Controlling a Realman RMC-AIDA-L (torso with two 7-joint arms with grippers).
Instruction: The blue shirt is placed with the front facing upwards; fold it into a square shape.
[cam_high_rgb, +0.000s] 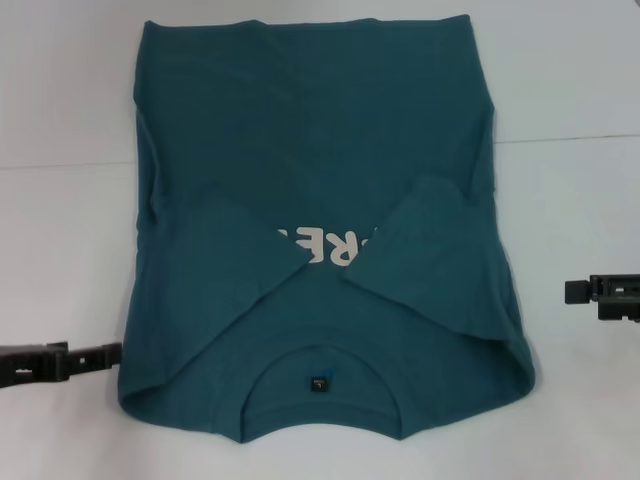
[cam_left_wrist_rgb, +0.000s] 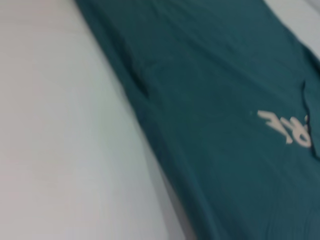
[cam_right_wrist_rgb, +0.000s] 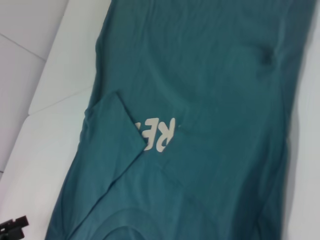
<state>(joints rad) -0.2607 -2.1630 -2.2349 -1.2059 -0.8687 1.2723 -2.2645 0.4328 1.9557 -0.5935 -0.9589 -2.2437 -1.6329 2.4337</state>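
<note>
The shirt lies flat on the bench, front up, across the middle from the far edge to the near edge. Its collar sits at the near edge, with a small dark tag at its centre. Both sleeves are folded inward over the chest: the left sleeve covers the end of the cream print, the right sleeve covers its start, and only a few middle letters show between them. The hem lies straight along the far edge. The side edges are folded in, leaving a roughly rectangular outline that widens slightly toward the collar.

The left hand is low near the bench's near-left corner, just beside the shirt's shoulder edge and holding nothing; whether its fingers are wide or narrow cannot be told. The right hand is near the right edge, apart from the shirt, empty; its finger spacing cannot be told either.
</note>
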